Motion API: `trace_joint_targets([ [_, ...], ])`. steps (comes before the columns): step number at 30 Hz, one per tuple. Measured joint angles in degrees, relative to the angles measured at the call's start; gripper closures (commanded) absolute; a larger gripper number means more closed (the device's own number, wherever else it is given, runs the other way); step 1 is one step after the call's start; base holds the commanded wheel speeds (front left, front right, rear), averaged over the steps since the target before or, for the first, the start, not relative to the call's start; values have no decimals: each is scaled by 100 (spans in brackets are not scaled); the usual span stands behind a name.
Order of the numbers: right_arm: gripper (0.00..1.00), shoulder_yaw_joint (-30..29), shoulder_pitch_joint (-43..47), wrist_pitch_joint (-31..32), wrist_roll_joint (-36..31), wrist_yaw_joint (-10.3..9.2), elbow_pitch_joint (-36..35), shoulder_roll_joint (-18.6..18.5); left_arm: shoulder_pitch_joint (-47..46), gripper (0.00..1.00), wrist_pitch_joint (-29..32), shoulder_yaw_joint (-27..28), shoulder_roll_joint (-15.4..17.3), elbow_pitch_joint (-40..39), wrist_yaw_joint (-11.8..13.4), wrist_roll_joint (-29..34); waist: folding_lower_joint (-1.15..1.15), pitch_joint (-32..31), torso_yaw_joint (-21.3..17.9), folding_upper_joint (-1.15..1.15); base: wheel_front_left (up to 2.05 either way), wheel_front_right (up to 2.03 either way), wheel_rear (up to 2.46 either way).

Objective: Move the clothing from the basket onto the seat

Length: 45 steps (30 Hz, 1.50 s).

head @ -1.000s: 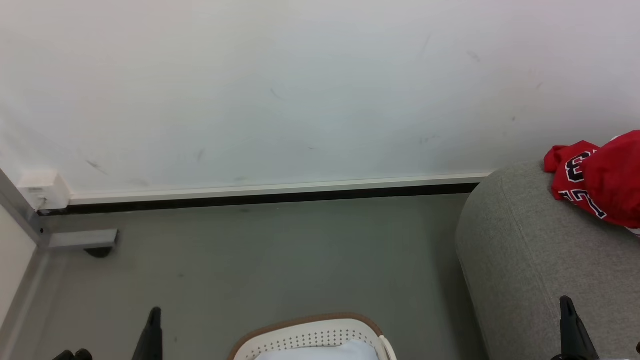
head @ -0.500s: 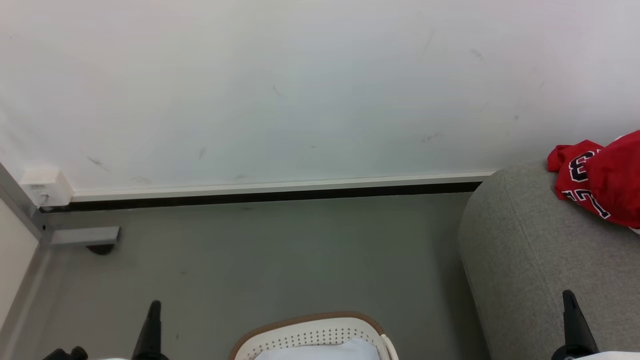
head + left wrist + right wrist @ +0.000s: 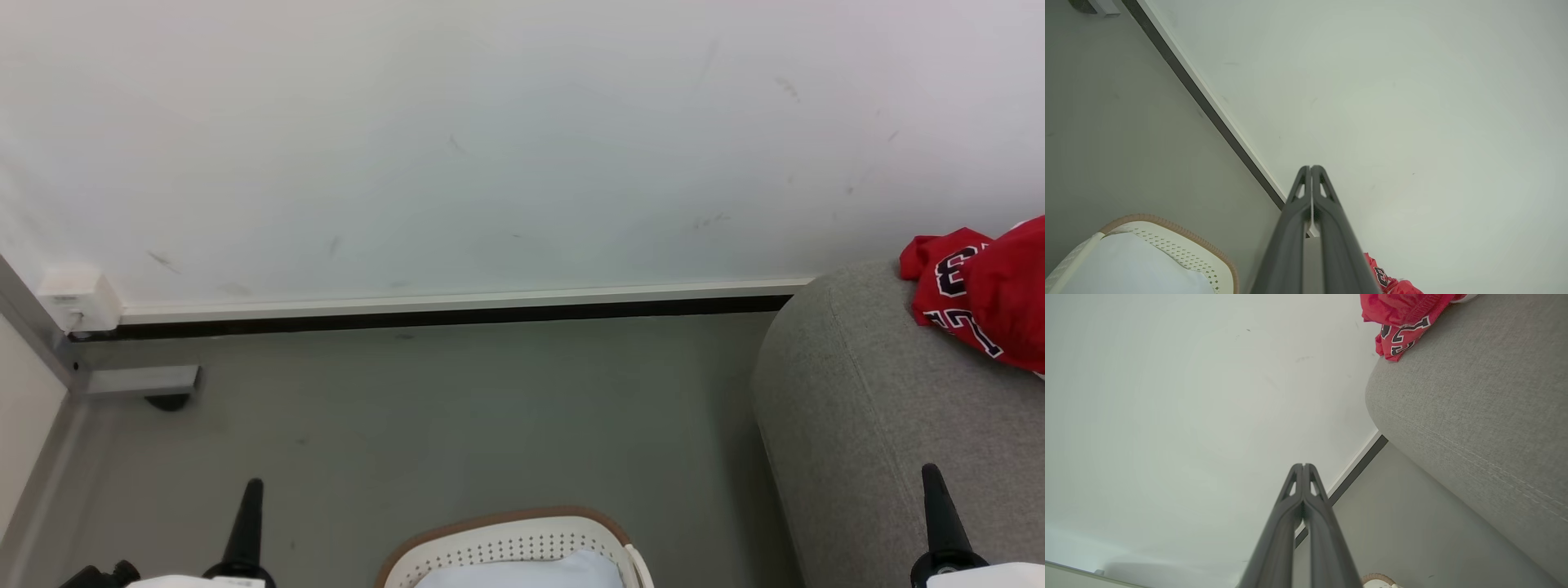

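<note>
Red clothing [image 3: 988, 298] with black-and-white lettering lies on the grey seat [image 3: 865, 408] at the right; it also shows as clothing [image 3: 1404, 316] on the seat [image 3: 1474, 400] and as a red scrap [image 3: 1386, 281]. The cream basket [image 3: 506, 549] with a brown rim sits at the bottom centre, a pale bluish-white cloth [image 3: 522, 572] inside it; the basket [image 3: 1180, 253] appears at lower left in the left wrist view. My left gripper [image 3: 249, 498] stands shut left of the basket, tips together [image 3: 1310, 167]. My right gripper [image 3: 931, 482] is shut over the seat's front, holding nothing [image 3: 1303, 465].
A white wall [image 3: 490, 147] with a pale skirting and dark strip [image 3: 449, 314] runs across the back. Grey floor [image 3: 457, 416] lies between wall, basket and seat. A white box [image 3: 69, 298] and a grey bracket [image 3: 139, 380] sit at the left corner.
Both grippers have risen slightly in the head view, with pale forearms now showing at the bottom corners. The picture has shifted a little, so the camera has moved. The clothing and basket stay put.
</note>
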Motion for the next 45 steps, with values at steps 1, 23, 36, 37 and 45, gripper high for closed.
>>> trace_joint_targets([
  [1, 100, -5, -12, 26, 45, 0, -1, 0, -6, 100, 25, 4, -1, 0, -1, -35, 0, 2, 3, 0, 0, 0, 0],
  [23, 100, -81, -171, 334, 1240, 0, -11, -8, -170, 100, 320, 73, -43, -9, -18, -1143, 0, 49, 59, 0, 0, 0, 0],
  [36, 100, -114, -216, 466, 1850, 0, -15, -11, -265, 100, 472, 113, -62, -15, -24, -1759, 0, 77, 93, 0, 0, 0, 0],
  [37, 100, -118, -227, 491, 1892, 0, -16, -11, -270, 100, 487, 115, -63, -15, -24, -1796, 0, 80, 96, 0, 0, 0, 0],
  [45, 100, -133, -283, 567, 2237, 0, -20, -14, -326, 100, 571, 141, -74, -19, -35, -2126, 0, 97, 117, 0, 0, 0, 0],
])
